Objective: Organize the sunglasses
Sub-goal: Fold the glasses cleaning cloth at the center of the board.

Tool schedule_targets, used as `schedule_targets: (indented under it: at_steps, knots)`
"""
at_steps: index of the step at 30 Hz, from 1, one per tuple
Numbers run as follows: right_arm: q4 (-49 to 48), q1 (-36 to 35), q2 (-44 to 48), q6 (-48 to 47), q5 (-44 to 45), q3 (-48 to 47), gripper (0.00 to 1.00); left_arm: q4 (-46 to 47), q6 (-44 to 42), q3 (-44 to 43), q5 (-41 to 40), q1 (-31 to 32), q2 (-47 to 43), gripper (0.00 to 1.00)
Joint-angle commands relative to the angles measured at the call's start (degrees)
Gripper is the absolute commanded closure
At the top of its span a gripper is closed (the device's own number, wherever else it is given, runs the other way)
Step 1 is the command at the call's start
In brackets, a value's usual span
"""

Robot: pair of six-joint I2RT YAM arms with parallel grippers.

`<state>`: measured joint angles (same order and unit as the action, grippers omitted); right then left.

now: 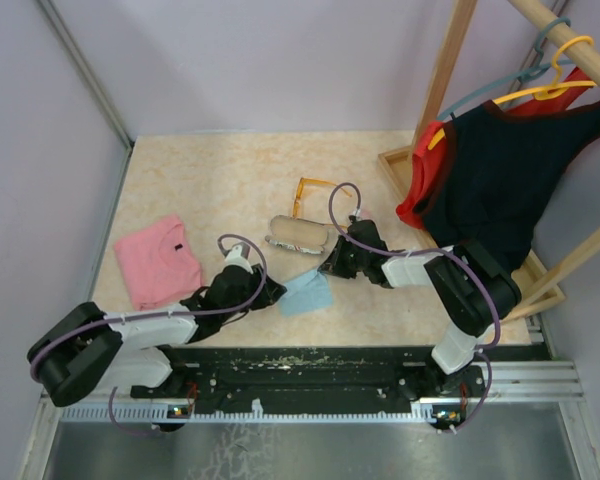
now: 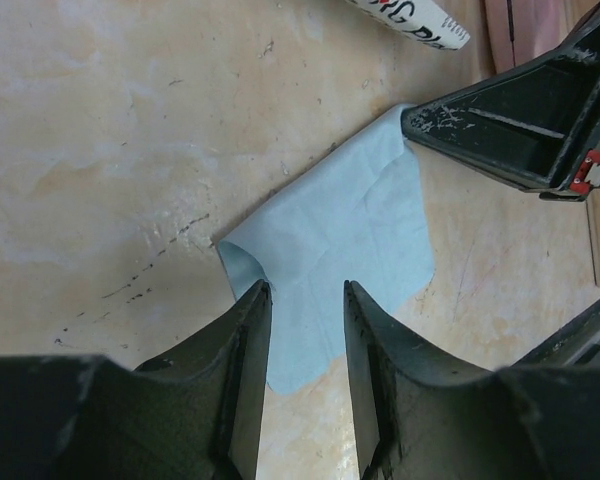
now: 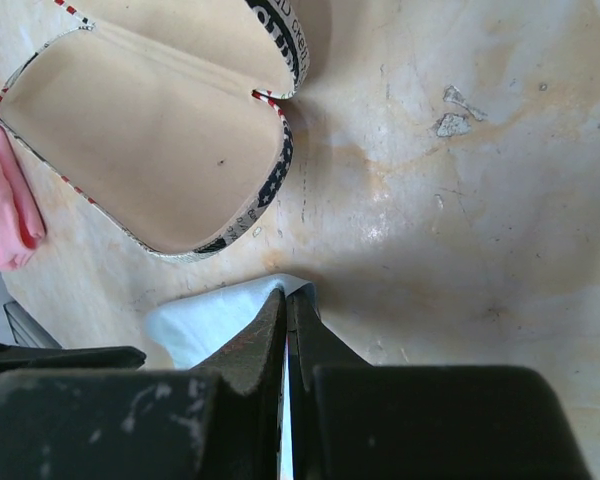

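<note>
One pair of sunglasses (image 1: 310, 193) with an orange translucent frame lies on the table behind the open printed case (image 1: 298, 235). A light blue cloth (image 1: 305, 292) lies flat in front of the case. My right gripper (image 3: 290, 292) is shut on the cloth's far corner (image 3: 220, 310), beside the case's beige inside (image 3: 150, 140). My left gripper (image 2: 307, 288) stands open over the left edge of the cloth (image 2: 340, 230), one finger on either side of it. In the top view the left gripper (image 1: 270, 292) is left of the cloth and the right gripper (image 1: 328, 268) is at its far right corner.
A folded pink garment (image 1: 158, 260) lies at the left of the table. A wooden rack (image 1: 450, 70) with hangers and a black and red garment (image 1: 490, 175) stands at the right, over the right arm. The right gripper's body (image 2: 520, 120) shows in the left wrist view.
</note>
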<state>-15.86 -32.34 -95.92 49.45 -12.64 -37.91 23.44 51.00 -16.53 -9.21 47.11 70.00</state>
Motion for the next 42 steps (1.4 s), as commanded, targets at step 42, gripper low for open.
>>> schedule_targets:
  at_steps: [42]
  knots:
    - [-3.39, 0.41, 0.29, -0.61, -0.98, 0.62, 1.00, 10.32, 1.97, 1.59, 3.91, -2.10, 8.88, 0.61]
